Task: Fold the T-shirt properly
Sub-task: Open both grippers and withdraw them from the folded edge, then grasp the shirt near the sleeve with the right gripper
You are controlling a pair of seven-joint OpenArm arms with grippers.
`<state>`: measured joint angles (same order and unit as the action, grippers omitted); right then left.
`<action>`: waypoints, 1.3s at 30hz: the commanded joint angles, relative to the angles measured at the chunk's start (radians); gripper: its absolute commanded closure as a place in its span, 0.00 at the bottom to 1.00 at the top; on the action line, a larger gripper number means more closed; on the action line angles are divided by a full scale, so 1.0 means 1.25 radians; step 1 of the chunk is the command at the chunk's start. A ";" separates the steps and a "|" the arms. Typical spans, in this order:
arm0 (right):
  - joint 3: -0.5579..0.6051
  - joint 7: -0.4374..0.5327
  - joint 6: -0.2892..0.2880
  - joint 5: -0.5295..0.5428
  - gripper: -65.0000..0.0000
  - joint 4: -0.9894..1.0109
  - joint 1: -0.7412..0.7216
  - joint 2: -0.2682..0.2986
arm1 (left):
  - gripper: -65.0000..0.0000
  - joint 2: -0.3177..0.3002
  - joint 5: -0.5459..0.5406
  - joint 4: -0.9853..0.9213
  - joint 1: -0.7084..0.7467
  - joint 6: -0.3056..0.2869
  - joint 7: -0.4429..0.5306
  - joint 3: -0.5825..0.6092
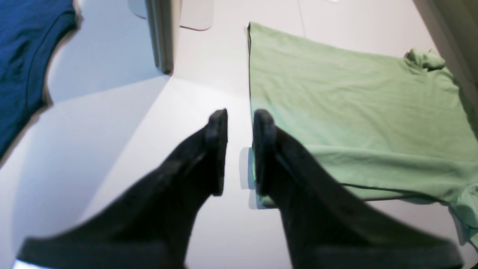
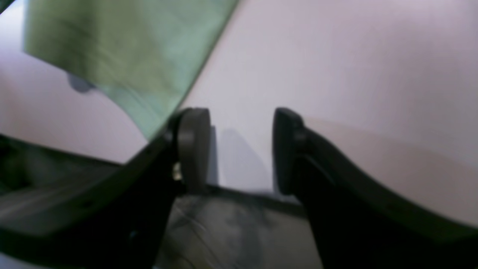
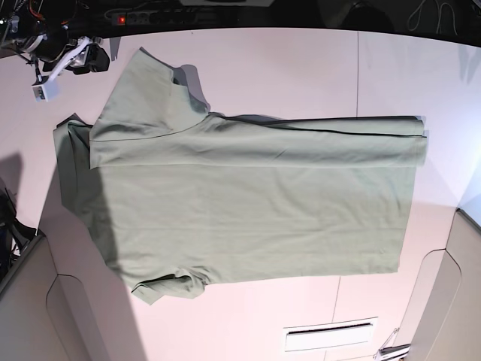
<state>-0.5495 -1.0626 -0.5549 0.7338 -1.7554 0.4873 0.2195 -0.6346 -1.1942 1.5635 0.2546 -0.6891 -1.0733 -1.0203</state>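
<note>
From my left wrist camera, my left gripper [image 1: 240, 151] hangs tilted down over the white table [image 1: 112, 149]. Its two dark fingers [image 1: 216, 149] stand a little apart with only bare tabletop between them, so it is open and holds nothing. One finger's tip sits over the near corner of the T-shirt [image 1: 354, 123]; whether it touches the cloth I cannot tell. The sage-green shirt spreads flat away from that corner, a dark seam running along its near folded edge. A dark blue garment [image 1: 22, 63] lies well apart at the far left.

From my right wrist camera, blurred, my right gripper [image 2: 241, 149] points down at the table [image 2: 336, 74], jaws wide and empty. The T-shirt [image 2: 123, 48] lies just beside one finger [image 2: 192, 149].

In the base view only my right gripper shows, at the top left. The T-shirt [image 3: 248, 203] lies flat mid-table [image 3: 248, 60], long axis left to right, collar end left, hem right, with its upper side folded in over the body.
</note>
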 commanded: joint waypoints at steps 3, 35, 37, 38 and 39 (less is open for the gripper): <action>-0.004 -0.003 0.001 0.054 0.57 0.055 -0.004 0.008 | 0.77 -0.022 -0.017 0.012 -0.002 -0.007 0.017 -0.007; 0.016 -0.132 -0.014 0.257 0.57 0.170 -0.051 -0.074 | 0.77 -0.022 -0.017 0.012 -0.002 -0.007 0.018 -0.007; 0.016 -0.132 -0.014 0.257 0.57 0.170 -0.053 -0.074 | 0.77 -0.022 -0.017 0.012 -0.002 -0.007 0.018 -0.007; 0.016 -0.132 -0.014 0.258 0.57 0.170 -0.056 -0.074 | 0.77 -0.022 -0.018 0.012 -0.002 -0.007 0.018 -0.007; 0.016 -0.133 -0.014 0.257 0.60 0.170 -0.064 -0.074 | 0.77 -0.022 -0.017 0.012 -0.002 -0.007 0.018 -0.007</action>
<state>-0.5316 -1.2106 -0.5793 1.0805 -1.5410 0.4038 0.1257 -0.6342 -1.1942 1.5635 0.2550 -0.6891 -1.0733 -1.0203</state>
